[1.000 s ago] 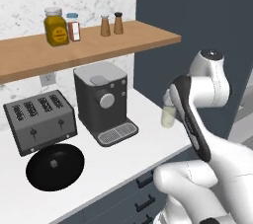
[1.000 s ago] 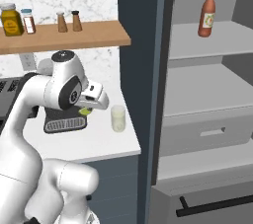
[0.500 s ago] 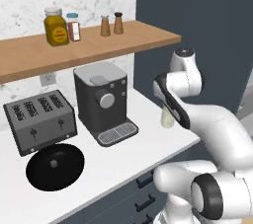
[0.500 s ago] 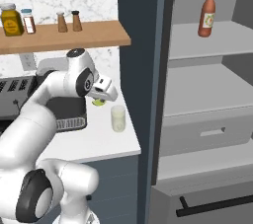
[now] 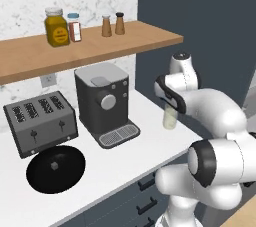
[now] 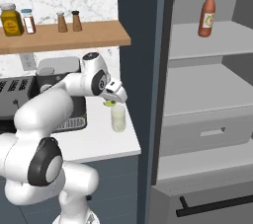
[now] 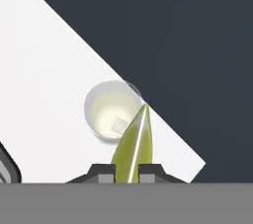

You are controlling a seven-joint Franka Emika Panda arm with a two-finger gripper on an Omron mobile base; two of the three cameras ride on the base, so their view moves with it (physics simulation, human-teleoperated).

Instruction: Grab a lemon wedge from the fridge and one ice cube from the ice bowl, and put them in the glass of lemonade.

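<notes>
My gripper [image 7: 127, 171] is shut on the lemon wedge [image 7: 133, 144], a yellow-green sliver sticking out between the fingertips. The hand hangs just above the glass of lemonade [image 7: 112, 111], which stands on the white counter near its corner; a small pale cube lies in the liquid. In the right base view the gripper [image 6: 110, 100] holds the lemon wedge [image 6: 108, 103] just above and left of the glass's rim. From the left base view the glass [image 5: 170, 118] is partly hidden behind the hand. The fridge [image 6: 207, 99] stands open to the right, pale shelves showing.
A coffee machine [image 5: 105, 102], a toaster [image 5: 40, 121] and a black round lid [image 5: 55, 168] sit on the counter [image 5: 125, 158]. The wooden shelf [image 5: 90, 46] above holds jars and shakers. A red bottle [image 6: 207, 15] stands on the fridge's top shelf.
The arm has swung the hand and lemon wedge from beside the coffee machine rightward, stopping near the glass. The glass and other things have stayed put.
</notes>
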